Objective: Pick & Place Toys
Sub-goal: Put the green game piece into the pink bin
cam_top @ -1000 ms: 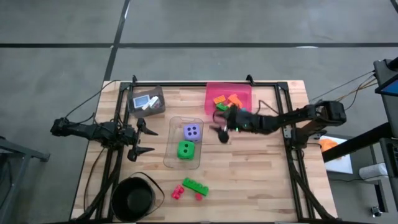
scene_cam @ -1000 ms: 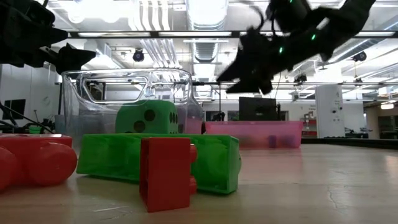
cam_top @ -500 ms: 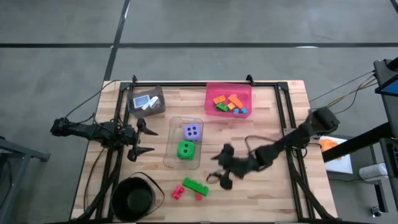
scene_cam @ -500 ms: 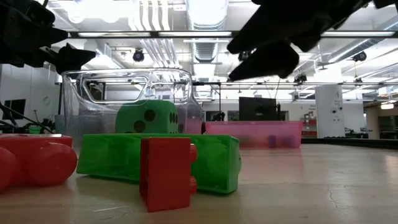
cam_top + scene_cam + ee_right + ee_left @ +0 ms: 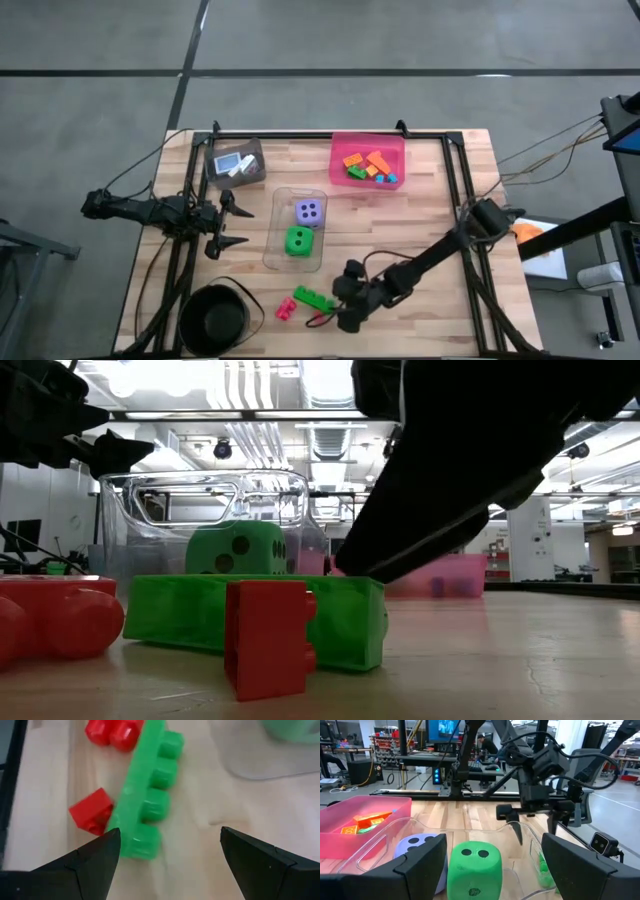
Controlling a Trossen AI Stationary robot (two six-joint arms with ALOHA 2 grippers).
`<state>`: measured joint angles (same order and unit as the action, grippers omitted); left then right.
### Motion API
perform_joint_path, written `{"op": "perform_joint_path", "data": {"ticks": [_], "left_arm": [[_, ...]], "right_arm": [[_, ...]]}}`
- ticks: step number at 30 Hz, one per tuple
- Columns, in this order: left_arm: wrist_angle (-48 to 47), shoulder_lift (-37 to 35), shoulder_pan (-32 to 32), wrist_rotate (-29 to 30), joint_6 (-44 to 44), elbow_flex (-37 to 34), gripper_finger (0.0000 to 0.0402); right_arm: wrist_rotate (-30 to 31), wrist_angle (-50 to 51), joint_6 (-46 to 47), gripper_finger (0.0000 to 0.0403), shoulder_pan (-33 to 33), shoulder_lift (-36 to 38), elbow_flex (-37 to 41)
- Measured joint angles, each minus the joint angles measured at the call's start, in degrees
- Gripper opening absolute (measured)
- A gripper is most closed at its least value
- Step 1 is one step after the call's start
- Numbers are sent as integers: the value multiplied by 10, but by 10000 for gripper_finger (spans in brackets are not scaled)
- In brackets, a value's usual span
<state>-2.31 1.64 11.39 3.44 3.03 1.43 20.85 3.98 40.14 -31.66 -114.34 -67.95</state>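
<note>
While my right gripper hangs low over the near part of the wooden bench, the long green plastic brick lies flat just ahead of its fingers, studs showing along one side. A small red plastic brick sits touching or nearly touching its flank, and a rounded red plastic piece lies at its far end.

I judge the green brick to be light, rigid and a little slick, so it could skate on the wood if I nudge one end. The best hold looks to be across its narrow width near the middle, fingers on the studded side and the hollow side opposite, away from the small red brick.

My right gripper stands wide and holds nothing; both fingers are apart from the brick, with one on the brick's side and the other over bare wood.

My left gripper waits beside the clear plastic bin, also spread wide and empty. That bin holds a green dotted die and a purple dotted die; the pink bin carries more bricks.
</note>
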Motion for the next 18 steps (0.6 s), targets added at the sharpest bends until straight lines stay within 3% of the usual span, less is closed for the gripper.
{"op": "perform_joint_path", "data": {"ticks": [18], "left_arm": [[0,1,0,0,0,0,327]], "right_arm": [[-29,21,31,341,-14,7,-23]]}}
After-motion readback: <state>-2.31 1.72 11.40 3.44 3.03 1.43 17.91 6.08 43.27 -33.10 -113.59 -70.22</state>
